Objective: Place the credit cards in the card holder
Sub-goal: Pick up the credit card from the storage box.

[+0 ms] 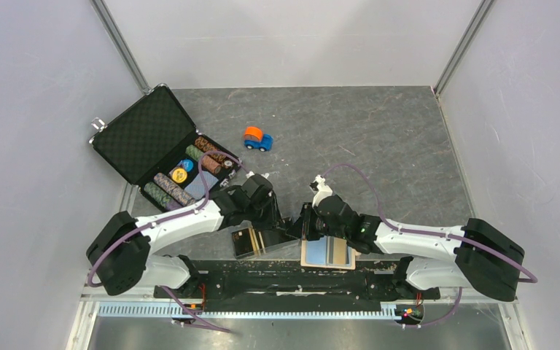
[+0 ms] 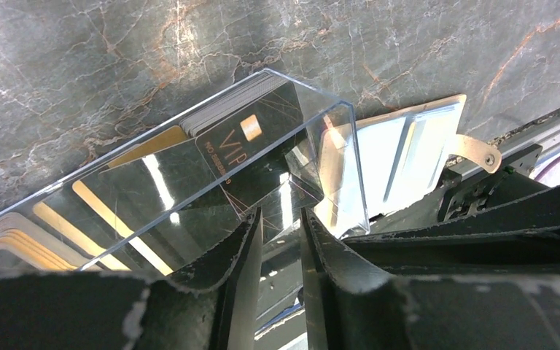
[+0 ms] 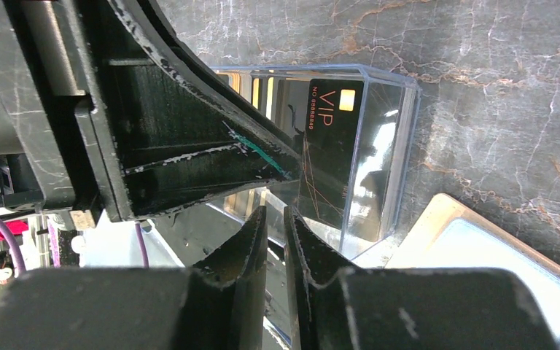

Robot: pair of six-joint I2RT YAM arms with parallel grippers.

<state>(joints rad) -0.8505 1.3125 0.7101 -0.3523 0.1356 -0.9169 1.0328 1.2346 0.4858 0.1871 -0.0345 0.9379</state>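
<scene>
Both nearly shut, grasp unclear, the right gripper should steady the near-edge clear box (image 2: pixel 153 179) while the left gripper draws the black card (image 2: pixel 257 142) straight out.

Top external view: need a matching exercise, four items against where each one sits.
Items:
1. black chip briefcase
2. small orange and blue toy car
3. clear plastic box with cards inside
4. beige leather-look card holder

Places:
A. near edge, right of centre, lying open
B. alone at the far middle of the grey table
C. far left, lid open, chips showing
D. near edge, left of centre

Pairs: 1-C, 2-B, 3-D, 4-A
</scene>
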